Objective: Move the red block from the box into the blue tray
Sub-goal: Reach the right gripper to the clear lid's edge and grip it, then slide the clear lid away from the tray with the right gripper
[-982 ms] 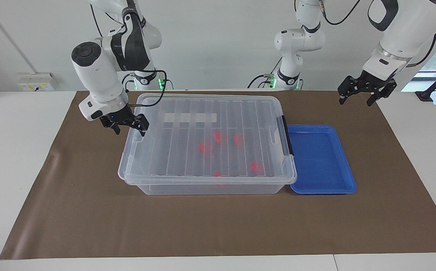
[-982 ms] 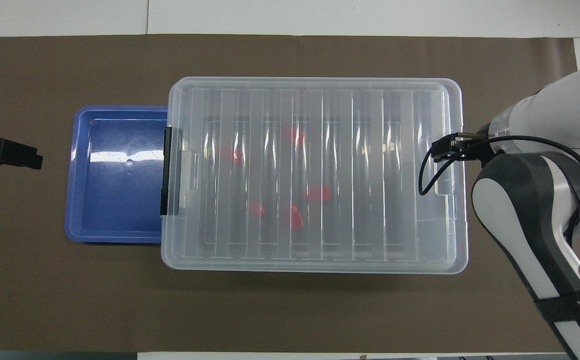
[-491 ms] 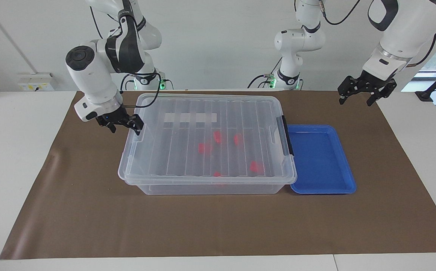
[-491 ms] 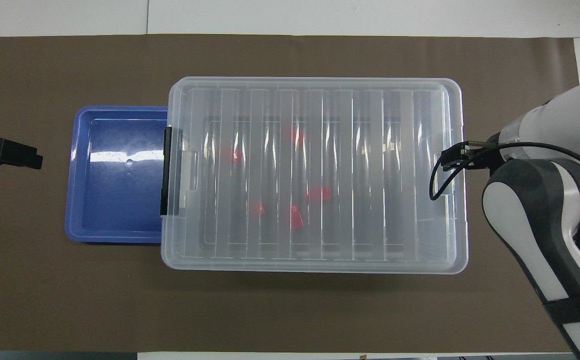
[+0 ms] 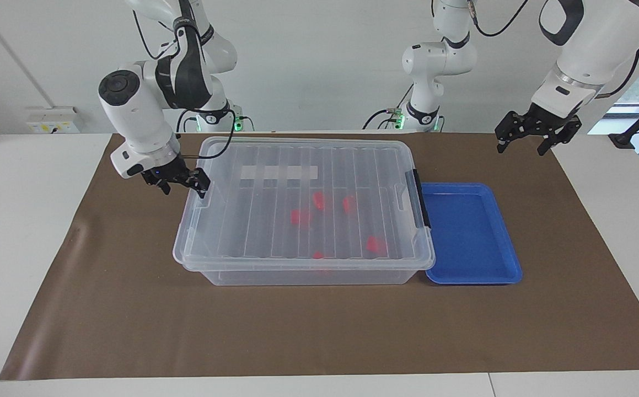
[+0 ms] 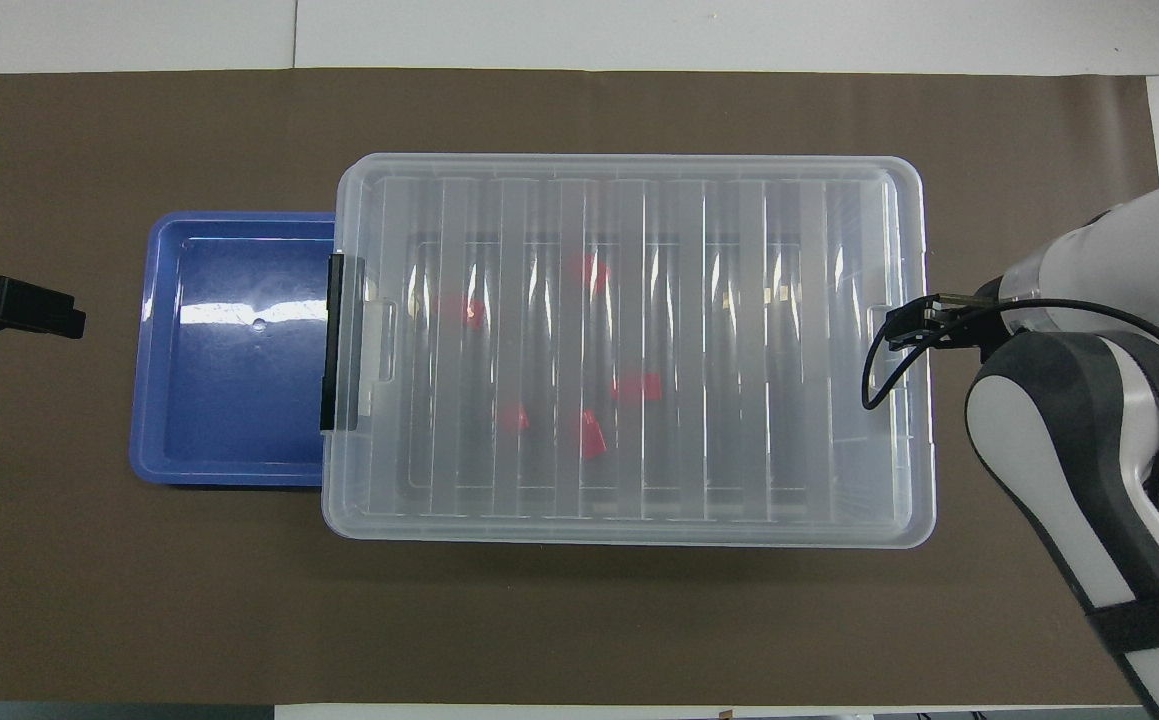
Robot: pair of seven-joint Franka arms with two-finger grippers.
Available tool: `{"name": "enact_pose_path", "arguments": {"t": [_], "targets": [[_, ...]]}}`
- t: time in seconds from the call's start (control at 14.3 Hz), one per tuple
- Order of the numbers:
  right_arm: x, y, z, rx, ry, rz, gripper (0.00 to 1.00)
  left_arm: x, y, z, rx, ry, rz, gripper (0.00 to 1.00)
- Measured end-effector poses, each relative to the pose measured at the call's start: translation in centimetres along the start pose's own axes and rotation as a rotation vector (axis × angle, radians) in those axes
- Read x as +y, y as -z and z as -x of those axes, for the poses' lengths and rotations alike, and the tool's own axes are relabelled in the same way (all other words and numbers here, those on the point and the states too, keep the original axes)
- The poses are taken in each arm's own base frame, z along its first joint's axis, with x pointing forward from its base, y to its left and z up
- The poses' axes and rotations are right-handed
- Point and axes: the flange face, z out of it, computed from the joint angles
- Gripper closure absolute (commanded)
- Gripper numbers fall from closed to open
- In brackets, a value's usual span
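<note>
The box (image 5: 253,226) (image 6: 769,430), a clear bin, stands mid-mat with its ribbed lid on and a black latch (image 5: 419,199) at the tray end. Several red blocks (image 5: 319,200) (image 6: 591,437) lie inside, seen through the lid. The blue tray (image 5: 468,231) (image 6: 229,400) sits beside the box, toward the left arm's end, with nothing in it. My right gripper (image 5: 181,186) is open and empty, just over the box's end rim toward the right arm's end; its own arm partly hides it in the overhead view. My left gripper (image 5: 522,144) (image 6: 39,310) is open and waits over the mat.
A brown mat (image 5: 319,331) covers the table under everything. The right arm's forearm (image 6: 1069,440) hangs over the mat beside the box, with a black cable loop (image 6: 879,370) over the lid's end.
My right gripper has shifted a little off the lid's end, toward the right arm's end of the table and toward the robots. The left arm, box, blocks and tray have not moved.
</note>
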Motion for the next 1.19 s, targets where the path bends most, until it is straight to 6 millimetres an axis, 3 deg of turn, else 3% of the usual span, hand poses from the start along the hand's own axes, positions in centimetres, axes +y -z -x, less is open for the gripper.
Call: {"name": "enact_pose_path", "arguments": {"t": [0.7,1.19], "targets": [[5.6,0.1,-1.1,0.018,0.061,-0.007,0.00,0.0,0.0,0.0,0.000,0.000,0.000,0.00],[11.3,0.2,-1.5,0.022,0.092,-0.010,0.00,0.0,0.0,0.0,0.000,0.000,0.000,0.00]]}}
